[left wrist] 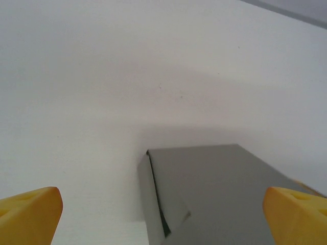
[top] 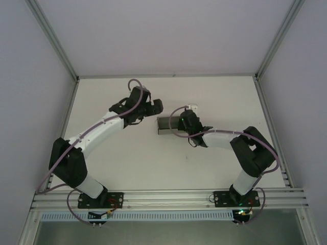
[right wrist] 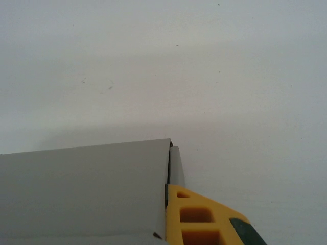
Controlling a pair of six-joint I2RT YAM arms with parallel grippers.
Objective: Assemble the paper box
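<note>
Grey cardboard, the paper box (top: 164,126) is lying mid-table (top: 127,163), just ahead of your left gripper (top: 155,107). Its yellow fingers (left wrist: 30,214) are standing spread wide and holding nothing. Your right gripper (top: 179,121) is pinching shut on the box's end wall, one finger (right wrist: 196,217) pressing against it.
</note>
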